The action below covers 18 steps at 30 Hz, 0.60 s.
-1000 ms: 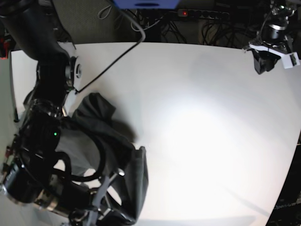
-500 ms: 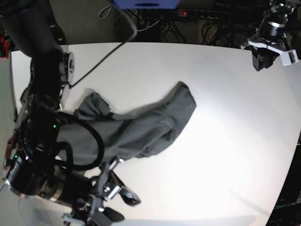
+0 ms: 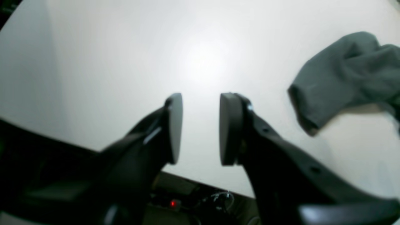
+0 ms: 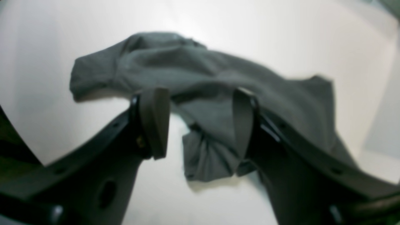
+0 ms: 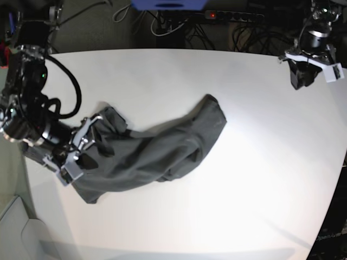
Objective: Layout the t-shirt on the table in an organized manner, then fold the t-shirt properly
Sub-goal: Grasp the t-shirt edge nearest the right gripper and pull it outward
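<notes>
The dark grey t-shirt lies wrinkled in a long diagonal band on the white table, one end reaching toward the centre. My right gripper hovers over its left end. In the right wrist view this gripper is open, with the t-shirt lying below its fingers and a bunched fold between them. At the far right corner my left gripper hangs apart from the cloth. In the left wrist view it is open over bare table, with a shirt end at right.
A power strip with a red light and cables run behind the table's far edge, beside a blue object. The table's rounded right edge drops off to a dark floor.
The right gripper opened and let go of the t-shirt, which spread out rightward across the table. The right arm drew back to the left. The left arm stayed put.
</notes>
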Tool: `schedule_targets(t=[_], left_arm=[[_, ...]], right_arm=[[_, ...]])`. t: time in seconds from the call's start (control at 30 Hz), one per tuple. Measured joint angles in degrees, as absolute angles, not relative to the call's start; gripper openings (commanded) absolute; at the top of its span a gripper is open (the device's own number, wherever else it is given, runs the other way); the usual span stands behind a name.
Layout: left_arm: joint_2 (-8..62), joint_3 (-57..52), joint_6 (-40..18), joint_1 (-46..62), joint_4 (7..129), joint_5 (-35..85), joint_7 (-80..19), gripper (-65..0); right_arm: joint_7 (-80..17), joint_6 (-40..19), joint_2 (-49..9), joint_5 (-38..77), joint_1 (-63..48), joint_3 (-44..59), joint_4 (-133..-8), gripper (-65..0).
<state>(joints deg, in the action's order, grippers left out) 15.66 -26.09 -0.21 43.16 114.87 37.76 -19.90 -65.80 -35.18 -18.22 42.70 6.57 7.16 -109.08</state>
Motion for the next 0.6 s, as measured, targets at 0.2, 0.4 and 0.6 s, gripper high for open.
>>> schedule_targets(t=[0.2, 0.4, 0.6], left_arm=[[15.68, -26.09, -0.14, 42.68, 114.85, 37.80, -19.92, -45.5], [15.70, -26.09, -0.01, 42.85, 114.85, 37.78, -19.92, -45.5], [15.70, -26.09, -0.01, 42.98, 114.87, 37.78, -19.94, -45.5]], right_arm=[[-60.66, -35.03, -16.53, 42.76, -1.48, 11.27, -102.30, -31.7], [-57.80, -34.74, -16.51, 42.24, -1.52, 11.25, -88.40, -31.7], [-55.90, -34.72, -16.47, 42.44, -0.19, 11.20, -82.94, -31.7]])
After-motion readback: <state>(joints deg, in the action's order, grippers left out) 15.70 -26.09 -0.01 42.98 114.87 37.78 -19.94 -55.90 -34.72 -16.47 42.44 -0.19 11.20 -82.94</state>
